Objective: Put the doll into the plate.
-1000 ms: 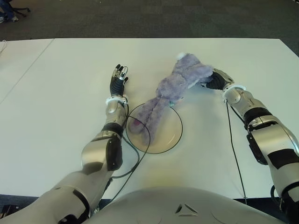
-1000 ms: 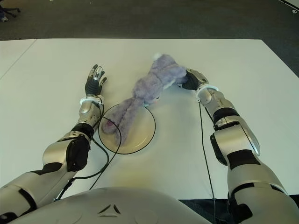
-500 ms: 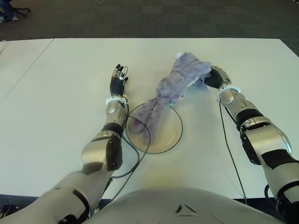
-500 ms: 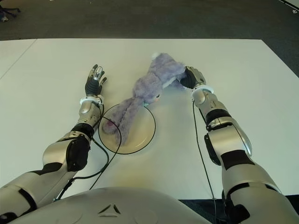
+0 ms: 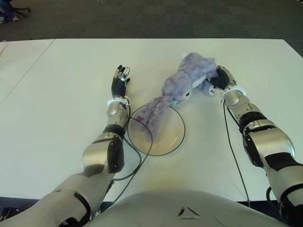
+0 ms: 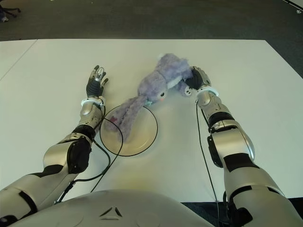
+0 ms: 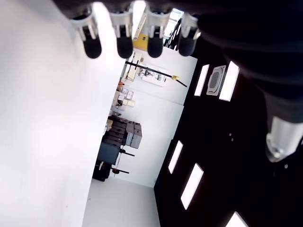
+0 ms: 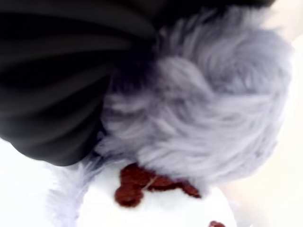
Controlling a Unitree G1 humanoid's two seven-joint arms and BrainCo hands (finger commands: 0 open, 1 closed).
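Observation:
A long fluffy purple doll [image 5: 176, 90] stretches from my right hand down to the plate [image 5: 173, 142], a shallow cream dish with a dark rim. Its long ears [image 5: 150, 113] lie on the plate's left part; its body is raised and tilted behind the plate. My right hand [image 5: 217, 81] is shut on the doll's body at the far right end, and purple fur [image 8: 208, 123] fills the right wrist view. My left hand [image 5: 120, 78] shows flat with fingers straight, left of the doll and behind the plate.
The white table [image 5: 61, 109] spreads wide on all sides, with a seam [image 5: 28, 71] at the far left. A black cable [image 5: 142, 151] from my left arm crosses the plate's left rim. Dark carpet [image 5: 142, 19] lies beyond the far edge.
My right hand has lifted and turned the doll's body, which now stands higher and rolled toward the plate. The ears stay on the plate. The left hand has not moved.

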